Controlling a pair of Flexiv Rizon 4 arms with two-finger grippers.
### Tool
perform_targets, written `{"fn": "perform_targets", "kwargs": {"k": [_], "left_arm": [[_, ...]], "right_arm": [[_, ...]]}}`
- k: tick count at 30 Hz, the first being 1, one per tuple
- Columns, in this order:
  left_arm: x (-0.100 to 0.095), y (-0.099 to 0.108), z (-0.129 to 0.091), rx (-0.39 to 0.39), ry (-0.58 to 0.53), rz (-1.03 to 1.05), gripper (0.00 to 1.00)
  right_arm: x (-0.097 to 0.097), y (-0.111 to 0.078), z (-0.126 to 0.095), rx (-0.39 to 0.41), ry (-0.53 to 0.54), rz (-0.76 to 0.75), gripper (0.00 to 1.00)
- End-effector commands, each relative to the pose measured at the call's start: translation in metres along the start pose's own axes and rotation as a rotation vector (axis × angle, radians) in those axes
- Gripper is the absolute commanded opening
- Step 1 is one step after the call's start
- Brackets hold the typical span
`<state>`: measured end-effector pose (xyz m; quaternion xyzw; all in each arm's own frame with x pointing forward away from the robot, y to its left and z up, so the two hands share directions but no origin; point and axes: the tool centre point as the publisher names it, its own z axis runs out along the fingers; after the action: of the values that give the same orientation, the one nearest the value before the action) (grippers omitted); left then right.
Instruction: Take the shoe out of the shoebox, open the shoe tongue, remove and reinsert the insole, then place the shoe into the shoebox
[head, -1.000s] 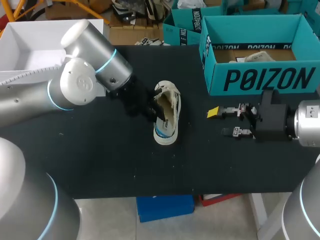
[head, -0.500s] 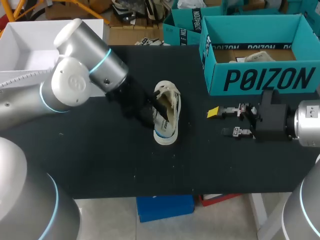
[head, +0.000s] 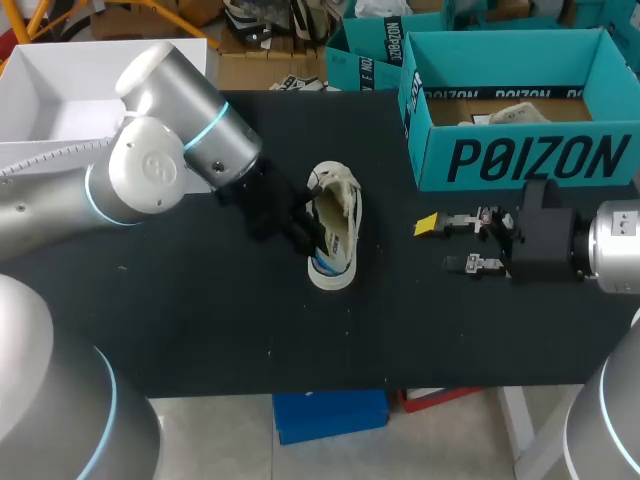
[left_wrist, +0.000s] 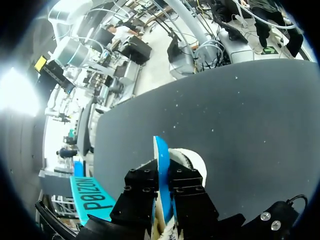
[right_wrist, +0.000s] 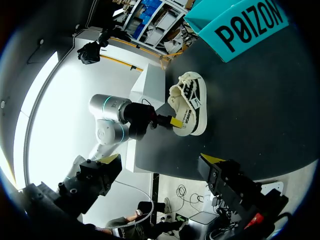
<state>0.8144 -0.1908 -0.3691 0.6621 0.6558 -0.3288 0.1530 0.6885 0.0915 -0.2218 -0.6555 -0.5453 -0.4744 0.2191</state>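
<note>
Jaws pinching insole (left_wrist: 160, 155) — left gripper (left_wrist: 162, 186), at shoe (head: 336, 236); right gripper (head: 440, 244) spread

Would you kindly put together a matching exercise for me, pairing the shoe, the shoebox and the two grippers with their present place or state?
Things:
1. shoe
2. shoebox
3. left gripper
4. right gripper

Places or states:
A. open, over bare table
B. shut on the blue insole
C. teal, at the far right of the table
D. white, on the table, outside the shoebox

Pairs: 1-D, 2-C, 3-B, 4-A
</note>
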Motion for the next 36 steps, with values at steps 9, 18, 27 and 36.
{"fn": "perform_targets", "kwargs": {"k": [9, 18, 27, 36], "left_arm": [[0.004, 0.02, 0.0, -0.043, 0.0, -0.024, 0.0], [0.006, 0.029, 0.006, -0.056, 0.006, -0.056, 0.07], [-0.001, 0.012, -0.008, -0.051, -0.014, -0.031, 1.0], [-0.003, 0.0, -0.016, -0.054, -0.015, -0.002, 0.73]], "right_arm": [[0.0, 0.0, 0.0, 0.0, -0.001, 0.0, 1.0], [0.0, 0.0, 0.0, 0.0, -0.001, 0.0, 1.0], [0.0, 0.0, 0.0, 0.0, -0.001, 0.0, 1.0], [0.0, 0.0, 0.0, 0.0, -0.001, 0.0, 1.0]]}}
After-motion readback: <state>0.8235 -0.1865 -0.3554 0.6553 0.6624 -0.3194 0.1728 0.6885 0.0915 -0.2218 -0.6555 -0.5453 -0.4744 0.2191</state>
